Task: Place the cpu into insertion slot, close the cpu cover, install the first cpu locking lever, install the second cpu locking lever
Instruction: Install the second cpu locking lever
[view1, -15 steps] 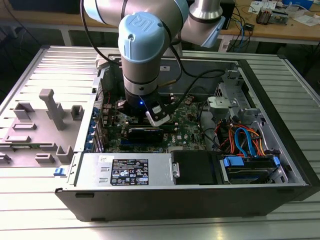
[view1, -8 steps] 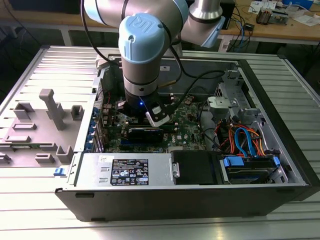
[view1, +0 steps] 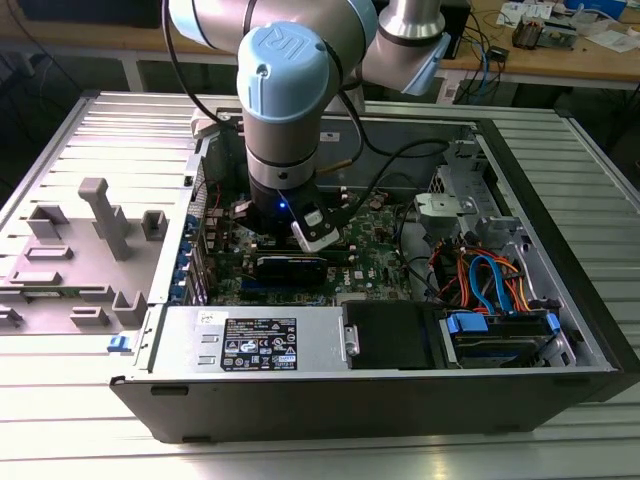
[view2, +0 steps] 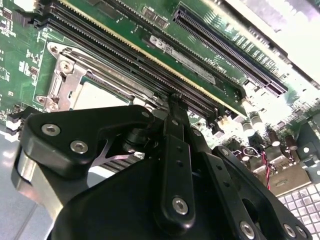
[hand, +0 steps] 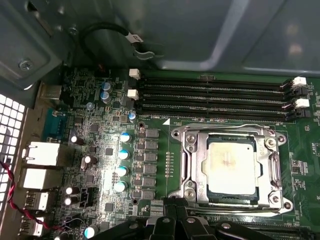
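Just beside the tool, which is shut on nothing, the cpu sits in the insertion slot, cpu cover closed around it.

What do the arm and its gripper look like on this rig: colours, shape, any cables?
The arm is made of thick silver-grey tubes with rounded light-blue joint caps, one cap carrying a raised mark. A black cable runs along it, and a small blue light glows near the wrist beside a white block. The gripper is matte black, built from flat linked bars pinned with silver screws in the second wrist view.
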